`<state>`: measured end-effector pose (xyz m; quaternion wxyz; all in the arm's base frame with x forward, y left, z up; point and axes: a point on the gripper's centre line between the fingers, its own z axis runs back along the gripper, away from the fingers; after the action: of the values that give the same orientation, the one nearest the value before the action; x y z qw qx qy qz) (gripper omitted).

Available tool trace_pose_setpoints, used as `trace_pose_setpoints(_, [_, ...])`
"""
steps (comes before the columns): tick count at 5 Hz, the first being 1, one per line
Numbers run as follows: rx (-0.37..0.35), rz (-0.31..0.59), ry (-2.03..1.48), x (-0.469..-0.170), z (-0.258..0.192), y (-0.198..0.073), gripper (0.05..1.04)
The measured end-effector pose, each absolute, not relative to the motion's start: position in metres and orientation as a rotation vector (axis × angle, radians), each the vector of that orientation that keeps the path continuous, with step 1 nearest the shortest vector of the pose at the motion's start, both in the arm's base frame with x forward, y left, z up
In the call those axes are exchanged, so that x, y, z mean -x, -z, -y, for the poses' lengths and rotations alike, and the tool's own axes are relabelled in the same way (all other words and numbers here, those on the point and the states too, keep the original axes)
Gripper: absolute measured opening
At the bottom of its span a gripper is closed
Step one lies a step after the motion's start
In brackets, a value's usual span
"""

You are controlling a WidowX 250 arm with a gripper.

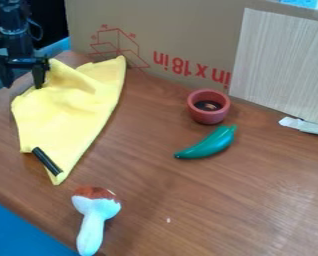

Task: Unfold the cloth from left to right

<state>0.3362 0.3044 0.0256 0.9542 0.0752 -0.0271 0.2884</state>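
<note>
Cloth (75,112): yellow, lying on the left side of the table (255,200), kinda long and tapering down to a point near the bottom. Top end is bunched up, with creases running through the upper half.
Gripper (23,86): released, nothing in it afaict. Fingers are spread, one right at the cloth's upper left edge, the other off to the side. Can't tell if that inner one actually touches the fabric.
Stick (47,161): short black thing lying across the cloth's lower tip. Could pin that corner or get dragged along, my guess.
Unfolding, done part: lower half looks fairly flat, and the right edge runs pretty clean from top peak to bottom tip. Honestly can't say whether any of that is the robot's doing.
Unfolding, left to do: most of it imo. That tapered shape reads like a fold to me, and nothing looks opened out to the right. I'd call it early days.
Next move: probably get a pinch on the upper left edge, lift a bit, carry it over rightward, let go.
Right side: cup (208,107) and green pepper (208,143) sit well apart from the cloth, so there's decent room unless the swing goes wide.
Mushroom (94,215): just below the cloth's tip, not touching it. Might get nudged if the fabric slides down.
</note>
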Motion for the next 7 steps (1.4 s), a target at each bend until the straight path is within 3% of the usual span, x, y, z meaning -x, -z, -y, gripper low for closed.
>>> trace_pose_setpoints(2, [-0.162, 0.05, -0.602, -0.331, -0.301, -0.014, 0.366])
trace_pose_setpoints(3, [-0.176, 0.06, -0.607, -0.33, -0.302, -0.014, 0.177])
trace_pose_setpoints(4, [-0.163, 0.074, -0.61, -0.328, -0.297, -0.017, 0.083])
trace_pose_setpoints(5, [-0.125, 0.086, -0.61, -0.327, -0.287, -0.032, 0.062])
trace_pose_setpoints(6, [-0.111, 0.142, -0.598, -0.33, -0.276, -0.067, 0.058])
trace_pose_setpoints(7, [-0.064, 0.144, -0.576, -0.335, -0.252, -0.086, 0.058])
